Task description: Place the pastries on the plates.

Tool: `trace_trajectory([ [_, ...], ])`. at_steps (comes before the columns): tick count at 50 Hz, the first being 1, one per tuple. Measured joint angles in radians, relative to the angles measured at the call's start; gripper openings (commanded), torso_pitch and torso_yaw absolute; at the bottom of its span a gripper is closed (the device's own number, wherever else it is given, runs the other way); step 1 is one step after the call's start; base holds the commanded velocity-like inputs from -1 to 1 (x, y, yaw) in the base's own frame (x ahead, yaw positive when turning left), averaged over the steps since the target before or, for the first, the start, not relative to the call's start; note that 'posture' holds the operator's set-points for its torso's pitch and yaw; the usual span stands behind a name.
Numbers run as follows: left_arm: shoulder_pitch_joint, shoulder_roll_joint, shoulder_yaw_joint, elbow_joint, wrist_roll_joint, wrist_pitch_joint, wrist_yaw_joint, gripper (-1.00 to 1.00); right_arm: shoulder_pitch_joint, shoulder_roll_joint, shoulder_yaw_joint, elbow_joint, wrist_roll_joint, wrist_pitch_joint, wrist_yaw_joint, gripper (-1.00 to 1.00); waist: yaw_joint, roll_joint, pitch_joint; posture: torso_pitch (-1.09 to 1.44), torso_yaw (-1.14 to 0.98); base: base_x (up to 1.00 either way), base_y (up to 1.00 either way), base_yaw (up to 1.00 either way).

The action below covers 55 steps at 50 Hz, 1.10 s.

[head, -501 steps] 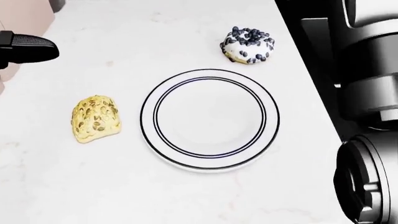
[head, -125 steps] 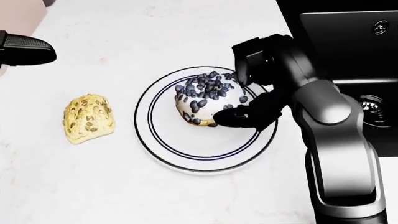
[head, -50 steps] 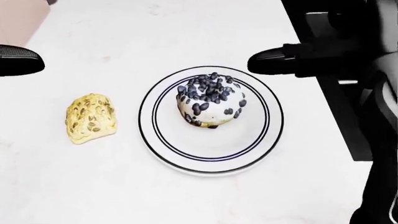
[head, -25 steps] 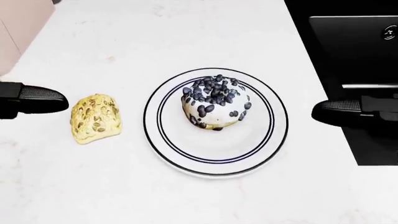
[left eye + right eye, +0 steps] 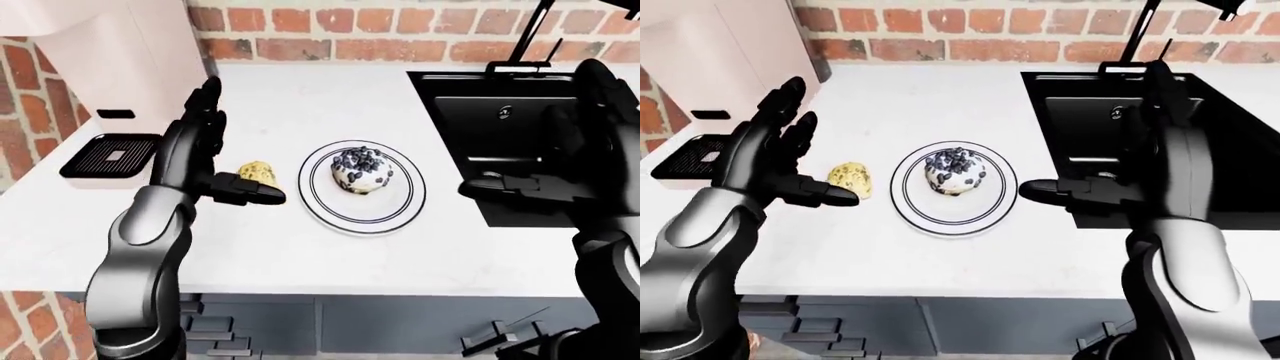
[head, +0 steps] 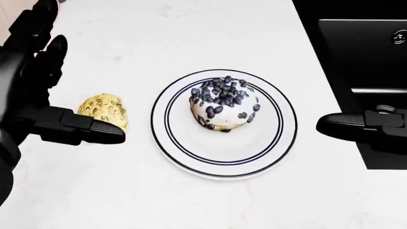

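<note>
A white-iced donut (image 6: 224, 102) with dark chips rests on the white plate (image 6: 223, 163) with dark rings, mid-counter. Left of the plate, a yellow seeded pastry (image 6: 105, 109) lies on the white counter. My left hand (image 6: 67, 90) is open just beside and above that pastry, with its thumb (image 6: 89, 132) stretched along the pastry's lower edge and its fingers spread up and away; nothing is held. At the plate's right, over the sink's edge, my right hand (image 5: 1100, 142) is open and empty, its thumb pointing at the plate.
A black sink (image 5: 500, 127) with a faucet (image 5: 520, 37) fills the counter's right side. At the left, a pink appliance (image 5: 110, 52) stands with a black drip tray (image 5: 105, 154). A brick wall (image 5: 330, 37) backs the counter.
The donut went from the counter onto the plate. My right hand let it go and pulled away to the right. My left hand came in over the yellow pastry.
</note>
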Motion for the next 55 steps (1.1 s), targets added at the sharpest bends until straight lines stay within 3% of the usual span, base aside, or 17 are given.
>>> trace_trajectory([
  [23, -0.004, -0.031, -0.024, 0.13, 0.28, -0.108, -0.15, 1.0, 0.045, -0.025, -0.038, 0.0, 0.146, -0.032, -0.105, 1.0, 0.002, -0.011, -0.003, 0.05, 0.0, 0.0, 0.0, 0.0],
  [36, 0.014, -0.05, -0.022, 0.184, 0.322, -0.154, -0.173, 1.0, 0.062, -0.028, -0.04, 0.001, 0.175, -0.047, -0.131, 1.0, 0.003, -0.014, -0.004, 0.05, 0.0, 0.0, 0.0, 0.0],
  [46, 0.022, -0.058, -0.032, 0.212, 0.335, -0.183, -0.179, 1.0, 0.073, -0.062, -0.064, 0.001, 0.277, -0.051, -0.205, 1.0, 0.004, -0.016, -0.004, 0.05, 0.0, 0.0, 0.0, 0.0],
  [48, 0.022, -0.06, -0.034, 0.215, 0.339, -0.186, -0.182, 0.9, 0.074, -0.071, -0.073, 0.0, 0.301, -0.051, -0.221, 1.0, 0.004, -0.018, -0.004, 0.05, 0.0, 0.0, 0.0, 0.0],
  [55, 0.03, -0.072, -0.045, 0.222, 0.353, -0.202, -0.191, 0.87, 0.083, -0.096, -0.095, -0.001, 0.384, -0.054, -0.275, 1.0, 0.005, -0.021, -0.004, 0.05, 0.0, 0.0, 0.0, 0.0],
])
